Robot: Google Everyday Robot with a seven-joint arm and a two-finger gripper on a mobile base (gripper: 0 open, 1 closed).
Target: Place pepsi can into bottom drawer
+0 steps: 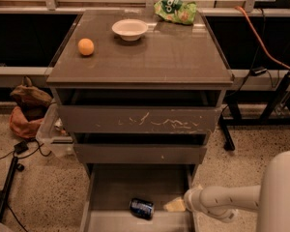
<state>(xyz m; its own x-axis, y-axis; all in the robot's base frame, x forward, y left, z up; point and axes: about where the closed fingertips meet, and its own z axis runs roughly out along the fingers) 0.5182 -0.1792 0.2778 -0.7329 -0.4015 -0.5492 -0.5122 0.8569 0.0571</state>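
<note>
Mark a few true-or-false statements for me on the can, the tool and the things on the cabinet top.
1. The pepsi can lies on its side in the open bottom drawer. True.
2. The tool is gripping the can. False: it sits to the can's right, apart from it, at the drawer's right side.
3. The orange sits in the white bowl. False: it rests on the cabinet top, left of the bowl.
4. The green chip bag lies at the back of the cabinet top. True.
</note>
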